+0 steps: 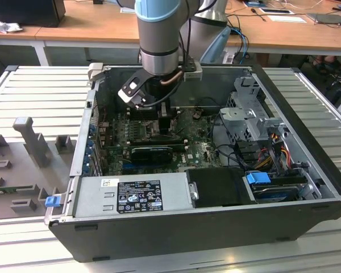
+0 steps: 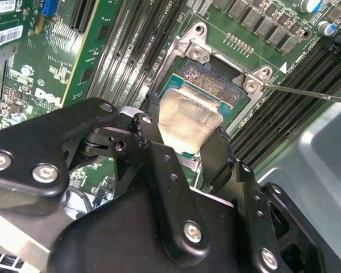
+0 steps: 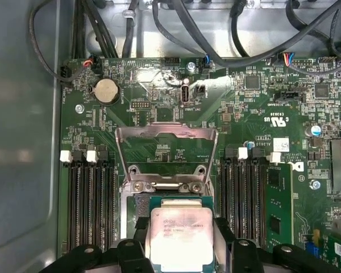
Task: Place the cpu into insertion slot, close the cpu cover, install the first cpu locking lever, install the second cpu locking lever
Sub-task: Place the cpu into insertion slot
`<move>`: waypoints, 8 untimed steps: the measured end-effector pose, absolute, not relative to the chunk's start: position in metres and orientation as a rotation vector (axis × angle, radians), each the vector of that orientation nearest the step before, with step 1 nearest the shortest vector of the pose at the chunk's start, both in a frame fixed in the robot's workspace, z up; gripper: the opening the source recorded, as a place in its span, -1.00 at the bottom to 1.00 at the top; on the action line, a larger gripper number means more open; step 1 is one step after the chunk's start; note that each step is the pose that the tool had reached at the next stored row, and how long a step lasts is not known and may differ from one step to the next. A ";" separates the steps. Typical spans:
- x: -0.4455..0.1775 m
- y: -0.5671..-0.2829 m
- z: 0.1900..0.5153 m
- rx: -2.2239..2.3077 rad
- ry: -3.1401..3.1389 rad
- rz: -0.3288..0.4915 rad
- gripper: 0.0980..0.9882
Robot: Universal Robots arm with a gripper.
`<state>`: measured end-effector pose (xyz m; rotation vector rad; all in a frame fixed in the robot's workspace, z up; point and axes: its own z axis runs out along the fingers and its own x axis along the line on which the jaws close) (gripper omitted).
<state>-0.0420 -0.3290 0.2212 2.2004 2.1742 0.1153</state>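
My gripper [image 2: 184, 129] is shut on the cpu [image 2: 188, 114], a flat square chip with a pale silvery face, pinched by its two opposite edges between the black fingers [image 2: 149, 116]. The chip hangs close over the insertion slot [image 2: 213, 85], a dark socket with a silver rim on the green board; I cannot tell whether they touch. In the first wrist view the cpu [image 3: 181, 233] lies just in front of the cpu cover [image 3: 165, 132], a silver frame plate that stands swung open. A thin metal lever rod [image 2: 307, 92] sticks out beside the socket. In the exterior view the gripper [image 1: 162, 116] reaches down inside the open computer case.
Long black memory slots [image 3: 91, 199] flank the socket on both sides. A grey power supply [image 1: 133, 193] fills the case's near edge, and a drive cage [image 1: 250, 119] with cables stands at the exterior view's right. The case's grey wall [image 2: 312, 153] is close by the fingers.
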 end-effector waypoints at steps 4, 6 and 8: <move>-0.045 -0.328 0.221 2.200 2.174 0.115 -0.03; -0.046 -0.328 0.221 2.200 2.174 0.115 -0.03; -0.048 -0.327 0.221 2.200 2.174 0.115 -0.03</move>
